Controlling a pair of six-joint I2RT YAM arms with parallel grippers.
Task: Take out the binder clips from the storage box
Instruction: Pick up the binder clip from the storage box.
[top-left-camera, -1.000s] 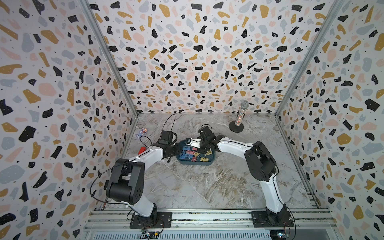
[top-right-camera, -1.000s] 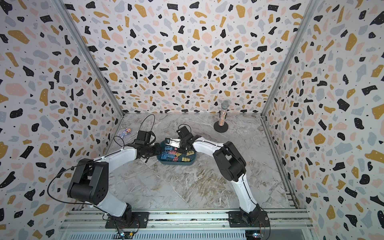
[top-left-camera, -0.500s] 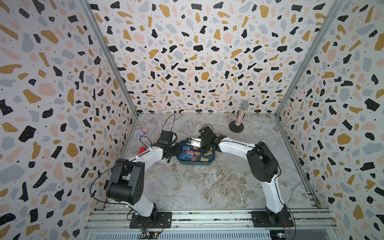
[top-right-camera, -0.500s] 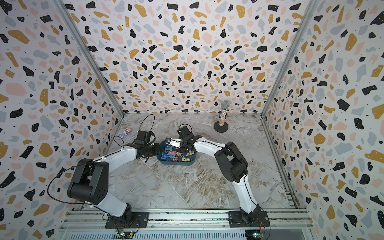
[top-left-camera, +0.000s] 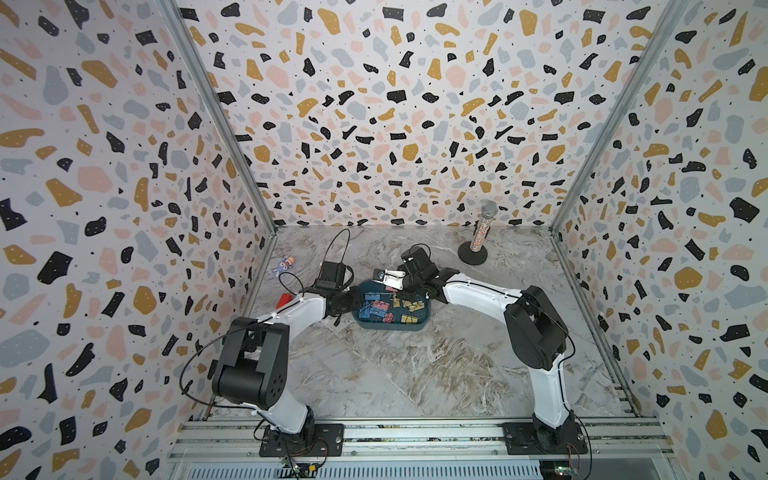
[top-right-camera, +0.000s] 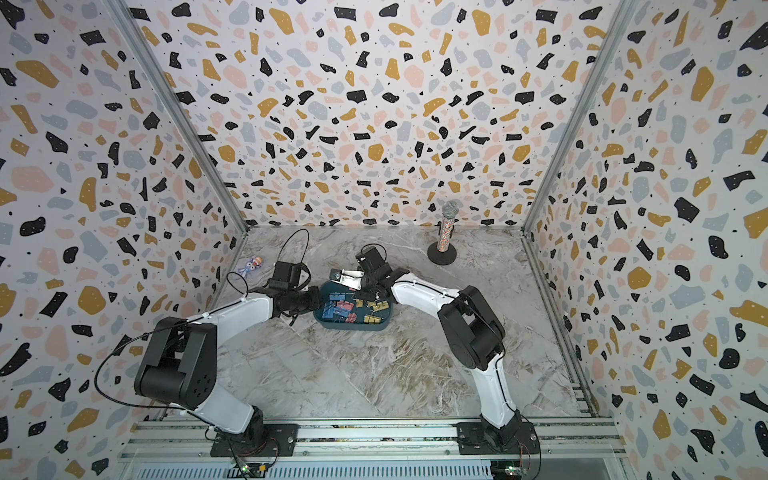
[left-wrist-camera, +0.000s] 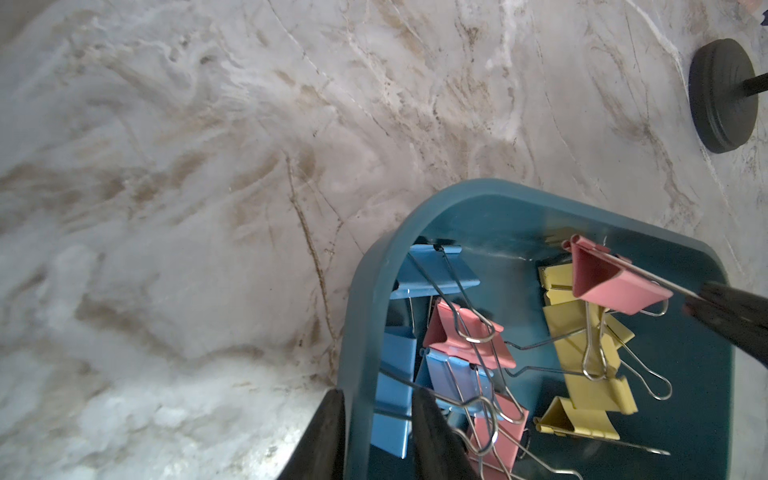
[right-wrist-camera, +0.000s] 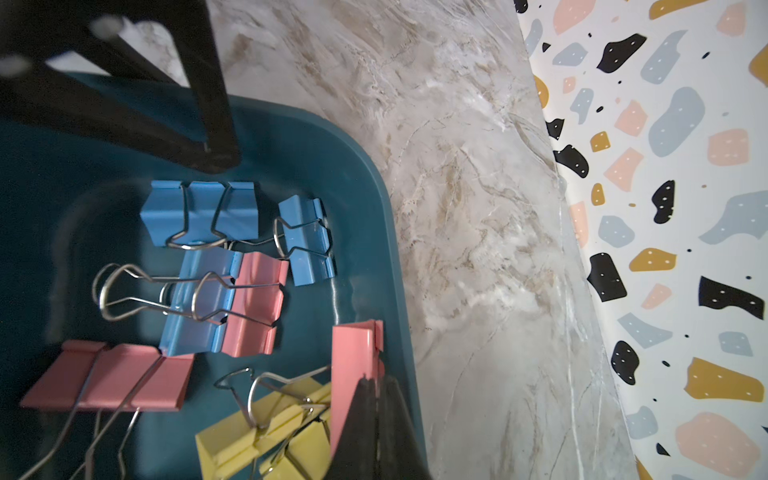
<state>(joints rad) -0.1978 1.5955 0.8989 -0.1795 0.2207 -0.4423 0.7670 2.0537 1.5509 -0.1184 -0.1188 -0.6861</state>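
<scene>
Your left gripper (left-wrist-camera: 376, 415) is partly open astride the storage box (left-wrist-camera: 374, 266) wall, one finger inside and one outside. Your right gripper (right-wrist-camera: 376, 384) is pinched together on the wire handle of a pink binder clip (right-wrist-camera: 355, 357), held over the other binder clips (right-wrist-camera: 199, 212) in the box, which sits mid-table between the arms.
</scene>
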